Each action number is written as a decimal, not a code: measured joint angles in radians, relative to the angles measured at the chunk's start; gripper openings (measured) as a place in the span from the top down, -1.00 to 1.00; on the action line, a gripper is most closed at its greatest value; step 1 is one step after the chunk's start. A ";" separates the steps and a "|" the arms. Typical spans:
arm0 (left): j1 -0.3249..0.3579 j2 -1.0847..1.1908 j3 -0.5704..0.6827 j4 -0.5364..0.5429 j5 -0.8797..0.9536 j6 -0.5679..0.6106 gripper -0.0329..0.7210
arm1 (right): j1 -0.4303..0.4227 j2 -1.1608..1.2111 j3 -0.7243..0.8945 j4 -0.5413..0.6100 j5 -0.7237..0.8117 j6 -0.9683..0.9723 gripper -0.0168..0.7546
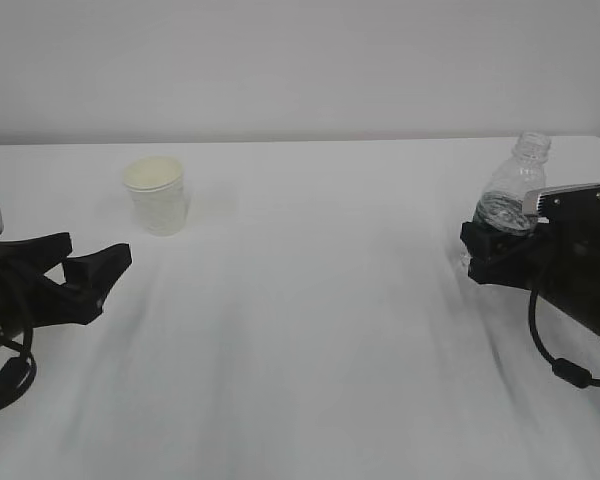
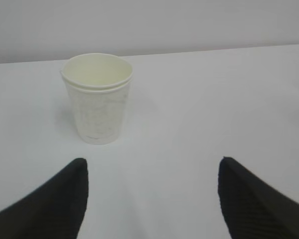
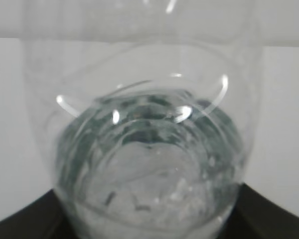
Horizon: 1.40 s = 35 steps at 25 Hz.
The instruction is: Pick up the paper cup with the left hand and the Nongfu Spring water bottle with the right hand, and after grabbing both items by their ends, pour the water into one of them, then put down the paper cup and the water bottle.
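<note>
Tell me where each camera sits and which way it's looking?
Exterior: high at the table's front, facing the wall; both arms show, left gripper and right gripper.
Left wrist: behind open fingers, facing the paper cup.
Right wrist: pressed close to the water bottle.
Shared: exterior also shows cup and bottle.

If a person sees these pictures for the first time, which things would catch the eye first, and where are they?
First comes the clear water bottle at the right edge of the white table, uncapped, with the right pincer around its lower part. Next is the small paper cup, standing upright and alone at the back left. The left pincer waits open in front of the cup, not touching it.
</note>
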 joint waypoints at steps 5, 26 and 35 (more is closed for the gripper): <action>0.000 0.000 0.000 -0.002 0.000 0.000 -0.64 | 0.000 -0.074 0.073 0.002 0.002 -0.001 -0.20; 0.000 0.000 0.000 -0.002 0.000 0.000 -0.64 | 0.000 -0.367 0.384 0.016 0.004 -0.004 -0.20; 0.000 0.008 0.000 -0.045 -0.002 0.000 -0.79 | 0.000 -0.447 0.445 0.010 0.006 -0.005 -0.20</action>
